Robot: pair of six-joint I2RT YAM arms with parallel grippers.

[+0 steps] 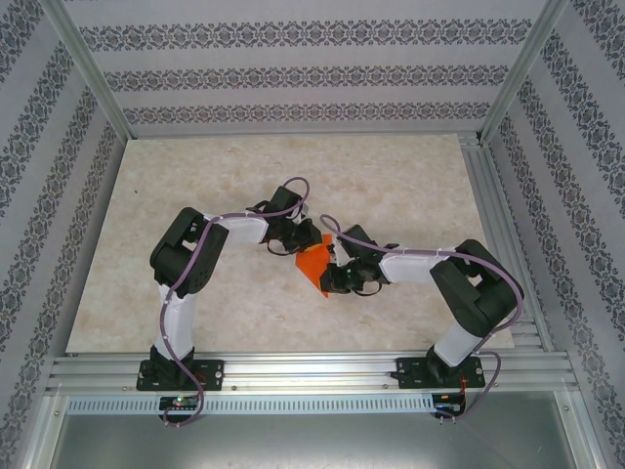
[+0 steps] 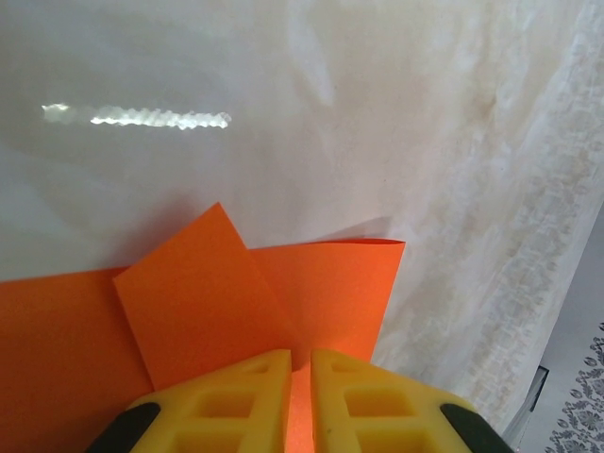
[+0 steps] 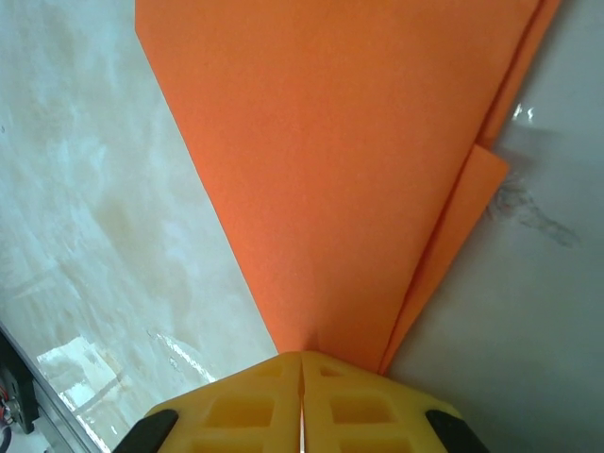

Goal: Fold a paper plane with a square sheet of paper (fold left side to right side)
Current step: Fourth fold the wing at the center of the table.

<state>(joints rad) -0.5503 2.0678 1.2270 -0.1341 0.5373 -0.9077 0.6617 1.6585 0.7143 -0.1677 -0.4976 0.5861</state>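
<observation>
Paper plane: the bright orange paper plane (image 1: pixel 314 262), only partly folded, lies on the bench (image 1: pixel 195 195) directly between the two sets of fingers, which reach it from opposite sides
Left fingers: the left fingers (image 2: pixel 289 377) are at the paper's far-left edge; their yellow tips stand almost together with a slim slot between them, and orange paper runs into that slot, but they are not clamped on the sheet
Paper ahead of the left fingers: a tilted, folded-over panel lies just beyond the tips and to their left, on top of a flatter layer that stretches to either side; right of the tips, that layer's far edge lifts slightly off the bench (a soft shadow shows beneath it)
Right fingers: the right fingers (image 3: pixel 304 377) come in at the paper's near-right side; the two yellow tips are pressed together with only a hairline seam, pinching the pointed end of the paper
Paper ahead of the right fingers: it fans out from the pinched point into a wide wedge, and a second layer's edge peeks out just to the right of the top one
Bench: a pale, marbled, glossy surface, seen on both sides of the fingers in each wrist view
Arms: both bend inward over the middle of the bench, the two sets of fingers near each other with the paper between them
</observation>
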